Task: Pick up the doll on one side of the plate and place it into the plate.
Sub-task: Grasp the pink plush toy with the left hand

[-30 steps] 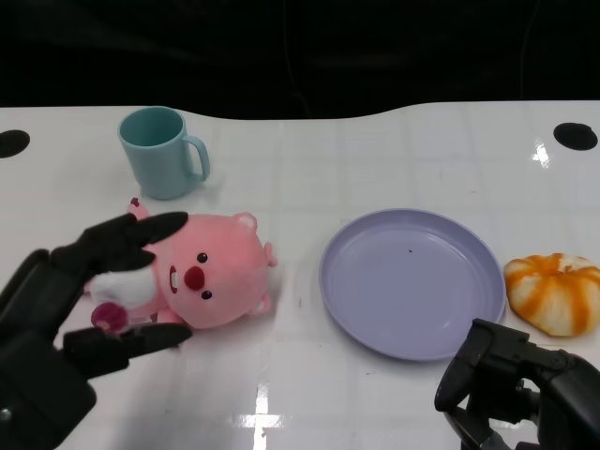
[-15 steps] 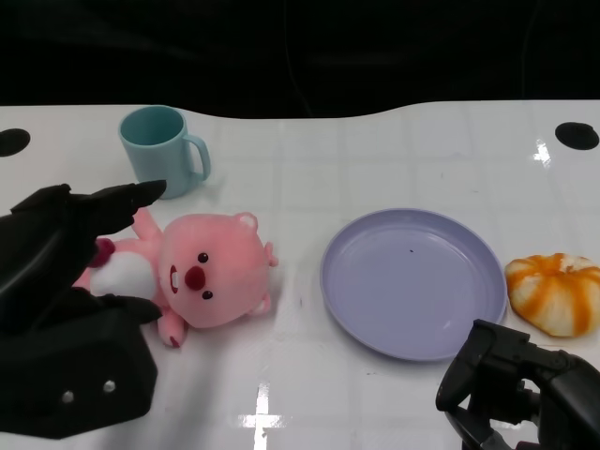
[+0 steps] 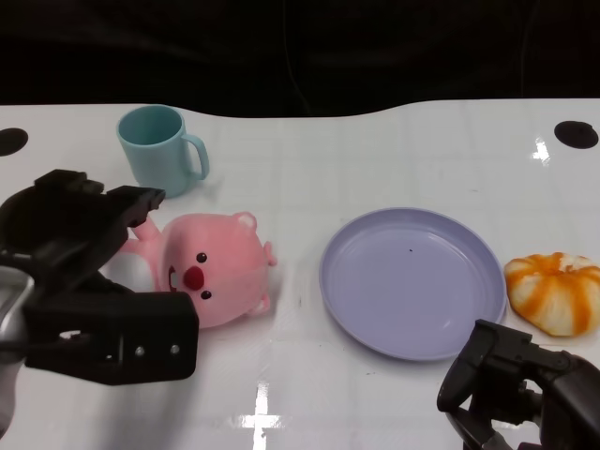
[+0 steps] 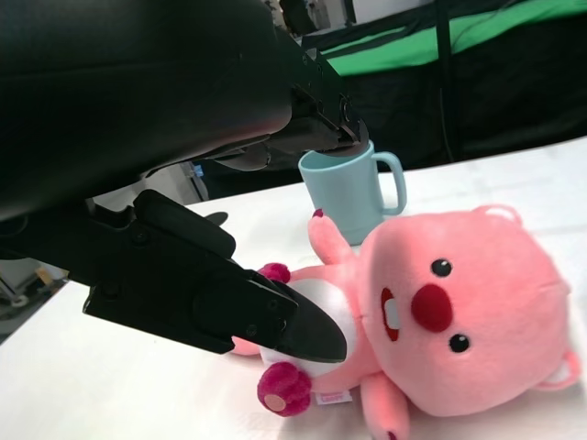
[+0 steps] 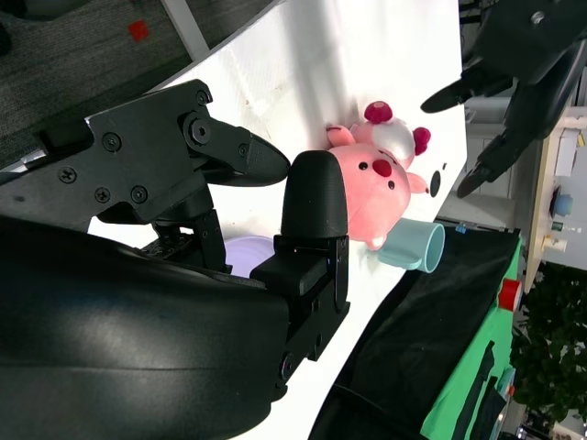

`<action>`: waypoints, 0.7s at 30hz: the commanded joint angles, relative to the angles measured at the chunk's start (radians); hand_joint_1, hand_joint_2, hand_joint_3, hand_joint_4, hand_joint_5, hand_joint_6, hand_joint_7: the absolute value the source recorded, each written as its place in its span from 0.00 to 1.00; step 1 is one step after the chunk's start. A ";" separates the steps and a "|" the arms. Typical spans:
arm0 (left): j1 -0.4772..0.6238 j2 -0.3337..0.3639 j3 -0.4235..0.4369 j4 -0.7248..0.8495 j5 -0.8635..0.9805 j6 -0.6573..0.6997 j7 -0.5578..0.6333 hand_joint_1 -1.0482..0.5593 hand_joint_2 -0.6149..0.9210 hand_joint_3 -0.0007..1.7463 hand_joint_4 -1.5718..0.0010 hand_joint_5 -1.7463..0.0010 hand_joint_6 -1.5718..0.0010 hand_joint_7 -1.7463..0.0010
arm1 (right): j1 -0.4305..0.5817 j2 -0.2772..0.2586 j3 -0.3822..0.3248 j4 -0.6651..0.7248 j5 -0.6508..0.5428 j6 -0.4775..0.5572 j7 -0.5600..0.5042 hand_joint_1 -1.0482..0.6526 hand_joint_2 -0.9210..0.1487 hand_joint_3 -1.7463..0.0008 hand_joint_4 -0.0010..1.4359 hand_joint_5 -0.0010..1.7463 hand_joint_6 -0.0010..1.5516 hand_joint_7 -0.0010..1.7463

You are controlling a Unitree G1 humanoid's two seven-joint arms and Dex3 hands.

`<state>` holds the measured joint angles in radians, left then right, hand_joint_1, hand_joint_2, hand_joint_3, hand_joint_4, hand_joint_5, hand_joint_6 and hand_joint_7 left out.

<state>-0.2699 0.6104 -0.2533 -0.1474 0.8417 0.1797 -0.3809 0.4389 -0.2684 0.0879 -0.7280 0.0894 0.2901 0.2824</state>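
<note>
Since the frame a second ago my left hand (image 3: pixel 89 281) has turned over and dropped lower across the doll's body; it now covers part of the doll's white belly and its legs in the head view, where before its fingers only framed them. Doll, plate and cup have not shifted.

Landmark: purple plate (image 3: pixel 412 281).
- Plate: lies flat on the white table (image 3: pixel 375 159), nothing in it apart from a tiny dark speck.
- Pink doll (image 3: pixel 217 272): lies on its back on the table to the left of the plate, apart from the rim, head toward the plate. Not in the plate yet.
- Teal cup (image 3: pixel 157 150): upright, farther left of the plate and behind the doll, handle toward the plate. I can't see anything inside it.
- Orange-and-white striped plush piece (image 3: pixel 555 292): just beside the plate's right rim.

Left hand: fingers spread wide, one above the doll near the cup, one low over the belly (image 4: pixel 275 321). From the wrist view I cannot tell whether any finger touches the doll; nothing is gripped.

Right hand (image 3: pixel 516 389): sits low in front of the plate's near right edge, fingers curled in, holding nothing.
</note>
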 commanded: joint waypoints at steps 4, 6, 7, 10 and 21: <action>-0.094 -0.022 -0.066 0.170 0.055 -0.019 0.023 0.18 0.99 0.00 0.98 0.77 0.83 0.99 | 0.011 -0.006 -0.004 -0.018 0.003 -0.003 0.000 0.49 0.14 0.59 0.44 1.00 0.32 0.89; -0.115 -0.036 -0.085 0.212 0.069 -0.012 0.021 0.18 0.99 0.00 0.99 0.77 0.83 1.00 | 0.014 -0.004 -0.005 -0.023 0.008 0.007 -0.002 0.48 0.14 0.60 0.44 1.00 0.33 0.89; -0.123 -0.043 -0.093 0.229 0.074 -0.008 0.021 0.18 1.00 0.00 0.99 0.77 0.83 1.00 | 0.016 -0.003 -0.005 -0.026 0.009 0.009 -0.002 0.48 0.14 0.60 0.44 1.00 0.33 0.89; -0.159 -0.066 -0.120 0.315 0.079 -0.014 0.029 0.19 1.00 0.00 1.00 0.79 0.84 1.00 | 0.021 -0.004 -0.005 -0.030 0.009 0.008 -0.002 0.48 0.14 0.60 0.44 1.00 0.32 0.88; -0.281 -0.140 -0.202 0.651 0.061 -0.044 0.075 0.18 1.00 0.01 0.97 0.84 0.85 1.00 | 0.037 -0.008 -0.004 -0.044 0.002 0.003 -0.001 0.47 0.12 0.63 0.44 1.00 0.33 0.87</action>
<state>-0.5303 0.4691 -0.4450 0.4632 0.9066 0.1393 -0.3168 0.4731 -0.2699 0.0890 -0.7592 0.0888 0.2923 0.2823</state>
